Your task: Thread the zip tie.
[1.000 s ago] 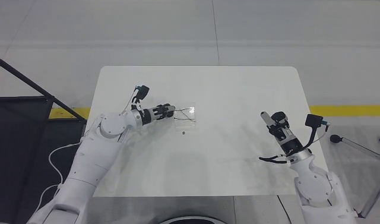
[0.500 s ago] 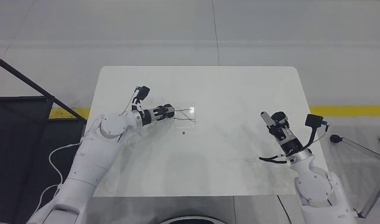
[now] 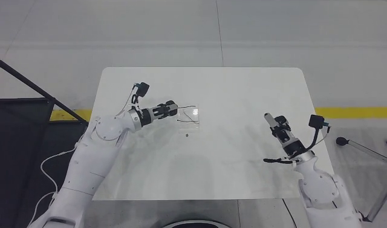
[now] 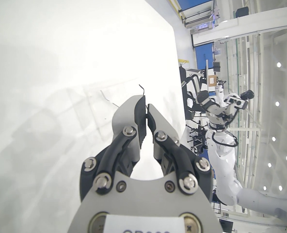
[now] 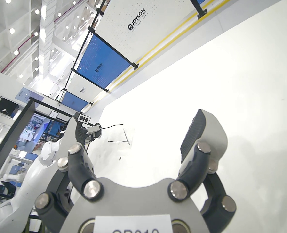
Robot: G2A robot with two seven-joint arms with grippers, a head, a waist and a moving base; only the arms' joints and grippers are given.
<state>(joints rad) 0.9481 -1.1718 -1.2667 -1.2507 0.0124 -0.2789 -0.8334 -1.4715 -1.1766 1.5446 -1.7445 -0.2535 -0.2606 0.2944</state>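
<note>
**Left pincer clamped on the zip tie, right pincer spread wide**

The left pincer (image 4: 147, 103) sat toward 9 o'clock on the bench (image 3: 242, 89), well in from every edge, with a clear tray just to its right, then bare white surface running across to 3 o'clock. The right pincer (image 5: 137, 117), jaws wide apart, hovered near the 3 o'clock edge. The left wrist view showed the pads closed on the zip tie (image 4: 141, 88), thin, black, its kinked tip poking past them. The right wrist view showed a second strand (image 5: 119, 142) lying on the bench just beside it.
</note>
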